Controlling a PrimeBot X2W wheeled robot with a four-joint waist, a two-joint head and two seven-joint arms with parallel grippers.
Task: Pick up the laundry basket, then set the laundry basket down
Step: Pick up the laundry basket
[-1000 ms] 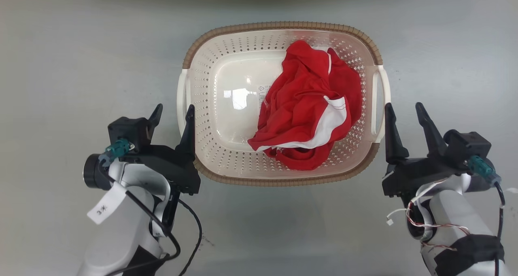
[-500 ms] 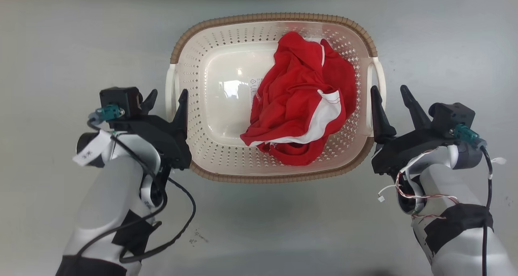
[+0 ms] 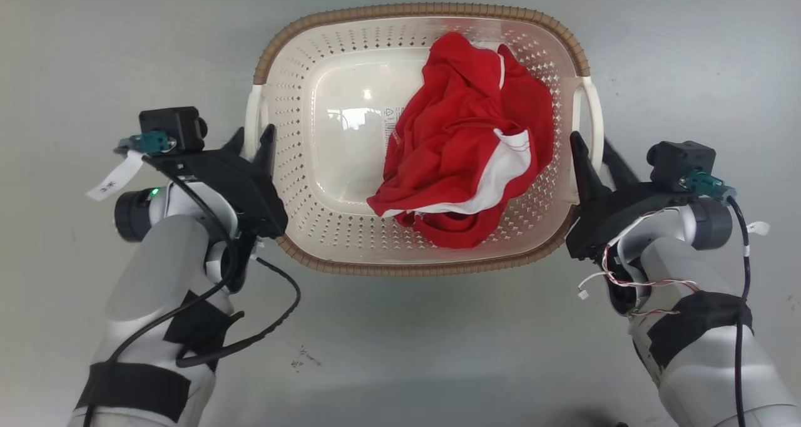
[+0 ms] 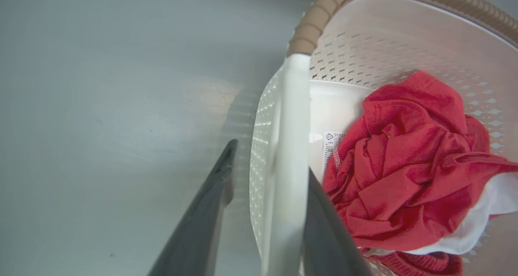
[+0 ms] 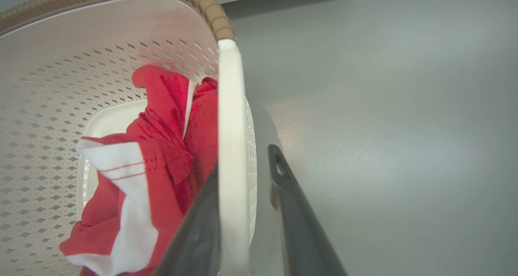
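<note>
The floor is smooth, grey and lightly scuffed. A paper tag on the left arm bears an illegible handwritten mark. The label inside the laundry basket shows a triangle symbol, and its print is too small to read. The basket, holding a red-and-white garment, lies between both tools. The left tool straddles the left loop handle, and the right tool straddles the right loop handle. Both are part open, inner finger touching the handle.

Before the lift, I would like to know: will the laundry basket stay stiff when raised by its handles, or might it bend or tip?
Probably stiff: the laundry basket has moulded perforated walls. Likely light, holding one red garment. It may dip toward the robot's right, where the garment lies.
</note>
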